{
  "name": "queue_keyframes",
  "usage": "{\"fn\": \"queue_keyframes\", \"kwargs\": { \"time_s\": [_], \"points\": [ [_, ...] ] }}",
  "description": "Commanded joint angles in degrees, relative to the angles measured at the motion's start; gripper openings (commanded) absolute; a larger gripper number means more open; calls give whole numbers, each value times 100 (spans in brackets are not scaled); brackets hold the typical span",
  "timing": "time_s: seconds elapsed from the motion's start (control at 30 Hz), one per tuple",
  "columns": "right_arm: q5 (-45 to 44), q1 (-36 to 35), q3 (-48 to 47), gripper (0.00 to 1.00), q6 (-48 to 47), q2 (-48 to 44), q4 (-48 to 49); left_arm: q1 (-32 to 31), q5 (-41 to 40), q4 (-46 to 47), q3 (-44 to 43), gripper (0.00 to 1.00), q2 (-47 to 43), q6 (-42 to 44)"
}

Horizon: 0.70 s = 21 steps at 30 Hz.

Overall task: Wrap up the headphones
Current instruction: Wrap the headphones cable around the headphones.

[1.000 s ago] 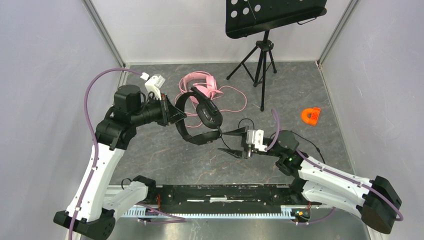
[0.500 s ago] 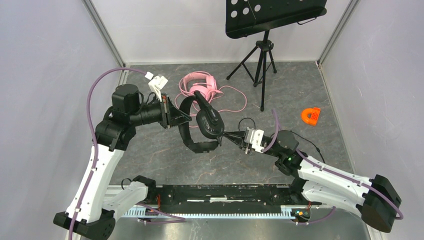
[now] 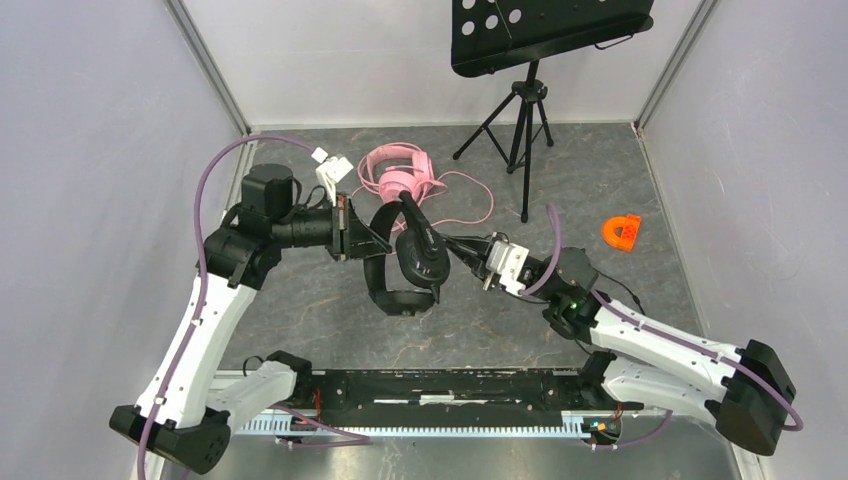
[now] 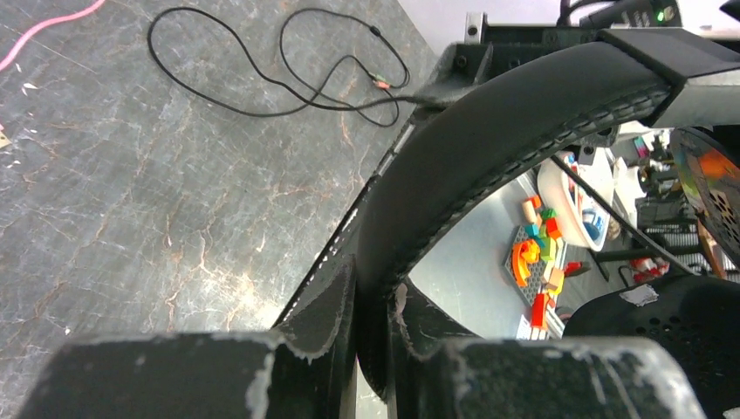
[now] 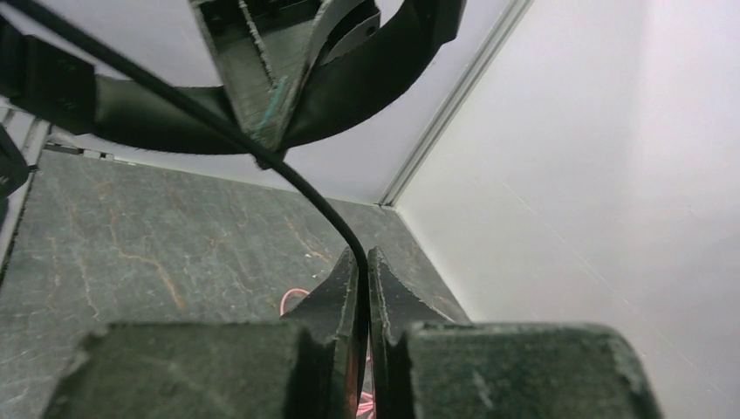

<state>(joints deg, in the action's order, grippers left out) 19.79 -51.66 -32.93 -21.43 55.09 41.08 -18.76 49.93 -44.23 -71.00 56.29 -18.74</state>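
Black headset [image 3: 420, 258] clamped by left end effector [image 3: 375, 240].
Cable [image 5: 131, 78], pinched by right end effector [image 3: 447, 243], has been carried to it for wrapping.

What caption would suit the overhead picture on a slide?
Left end effector grips the black headphones while the right end effector pinches their thin cable.

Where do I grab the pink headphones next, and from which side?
Probably the headband of the pink headphones, at its far side, coming straight down with jaws astride it. The set lies flat, with the bulky cups on the near side and the pink cable looped off to the right.
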Motion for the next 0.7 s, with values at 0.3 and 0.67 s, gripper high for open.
{"fn": "queue_keyframes", "kwargs": {
  "time_s": [0.3,0.67],
  "points": [
    [-643,-11,-250,17,-380,297,1240,-1285,-560,-208,206,2,1,398],
    [-791,23,-691,0,-508,143,21,-1512,-2460,-1317,28,2,178,1172]
  ]
}}
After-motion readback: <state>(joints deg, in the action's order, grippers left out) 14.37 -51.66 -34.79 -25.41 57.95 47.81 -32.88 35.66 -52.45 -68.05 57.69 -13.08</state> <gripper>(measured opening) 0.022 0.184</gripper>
